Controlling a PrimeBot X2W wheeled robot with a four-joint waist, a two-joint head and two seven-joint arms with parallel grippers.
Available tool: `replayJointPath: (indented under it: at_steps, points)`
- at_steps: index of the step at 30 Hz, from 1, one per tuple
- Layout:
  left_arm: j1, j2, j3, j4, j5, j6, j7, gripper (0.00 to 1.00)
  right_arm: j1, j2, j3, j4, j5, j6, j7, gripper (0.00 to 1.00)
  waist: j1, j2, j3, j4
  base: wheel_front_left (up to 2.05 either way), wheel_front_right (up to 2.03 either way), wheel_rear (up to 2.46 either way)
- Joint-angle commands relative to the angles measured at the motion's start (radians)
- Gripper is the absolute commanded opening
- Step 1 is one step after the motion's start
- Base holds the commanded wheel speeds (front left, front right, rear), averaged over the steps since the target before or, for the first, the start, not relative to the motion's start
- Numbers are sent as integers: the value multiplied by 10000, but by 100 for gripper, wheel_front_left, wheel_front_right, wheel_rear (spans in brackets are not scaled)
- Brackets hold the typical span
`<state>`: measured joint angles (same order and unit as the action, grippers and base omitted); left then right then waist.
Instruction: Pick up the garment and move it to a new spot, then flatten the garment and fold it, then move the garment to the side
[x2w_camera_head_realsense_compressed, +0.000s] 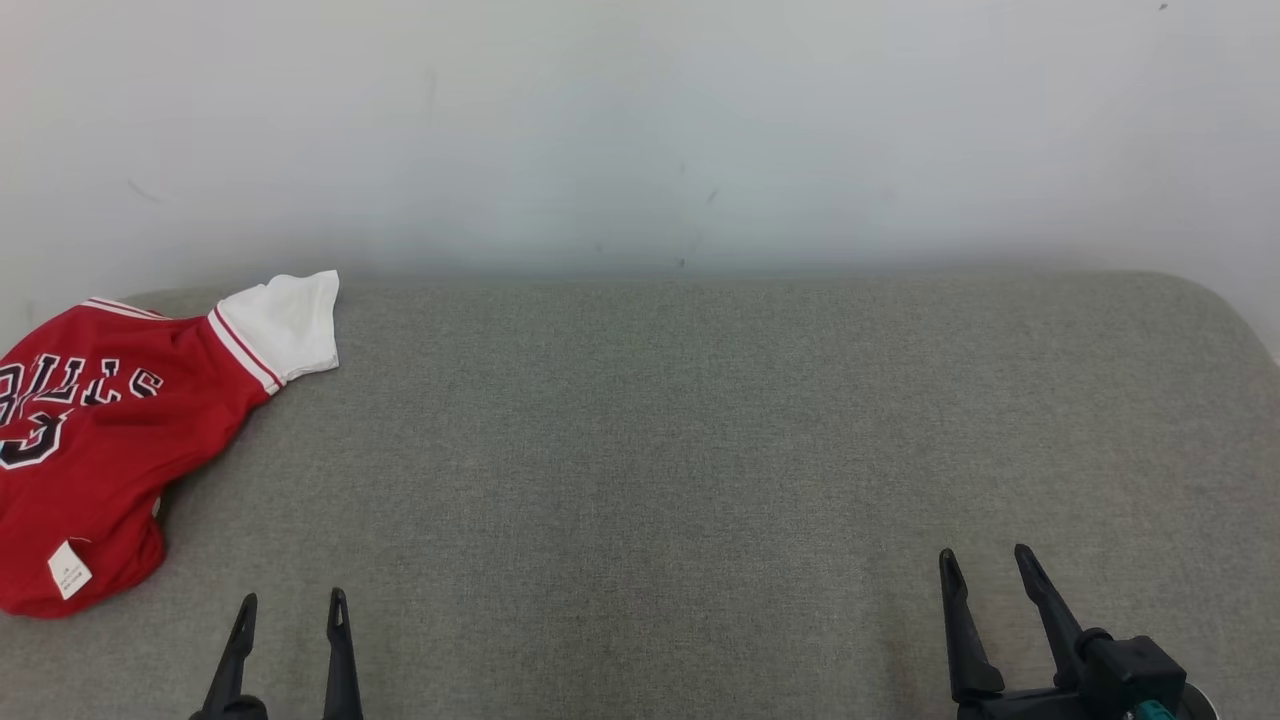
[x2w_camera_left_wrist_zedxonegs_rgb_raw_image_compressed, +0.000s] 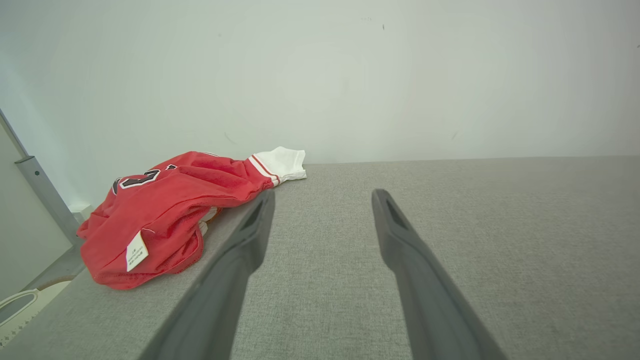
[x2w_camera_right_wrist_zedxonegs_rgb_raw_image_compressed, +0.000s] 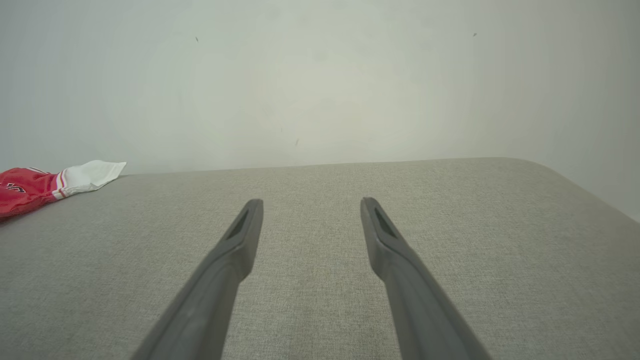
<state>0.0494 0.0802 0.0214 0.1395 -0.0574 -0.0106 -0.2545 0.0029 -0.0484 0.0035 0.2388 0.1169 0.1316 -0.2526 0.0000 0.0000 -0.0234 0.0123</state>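
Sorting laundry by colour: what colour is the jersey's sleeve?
The sleeve is white; head view shows it best.

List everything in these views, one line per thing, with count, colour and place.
jersey: one, red with a white sleeve and dark lettering, crumpled on the left side of the surface
label: one, white, on the jersey's near hem
padded surface: one, grey fabric, under the jersey and spanning the scene
wall: one, off-white, behind the surface
pole: one, grey metal, slanting beyond the surface's left edge
left tool: one, dark, open and empty, lower left, apart from the jersey
right tool: one, dark, open and empty, lower right
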Motion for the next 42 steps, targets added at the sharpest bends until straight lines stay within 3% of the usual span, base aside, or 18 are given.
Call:
replayJointPath:
  at_steps: [1,13,42]
  points:
    - [140,-5,25,-70,140,-55,-88,100,129,-32,-29,-39,-134,-17,-83,100,0,0,-5,-2,0,0,0]
    - [55,-56,145,72,209,-392,-109,100,184,-30,-414,76,6,-17,-138,100,0,0,-59,-15,0,0,0]
    - [313,-288,1072,-344,16,-490,-108,100,211,-29,-393,176,189,-17,-137,100,0,0,-200,7,0,0,0]
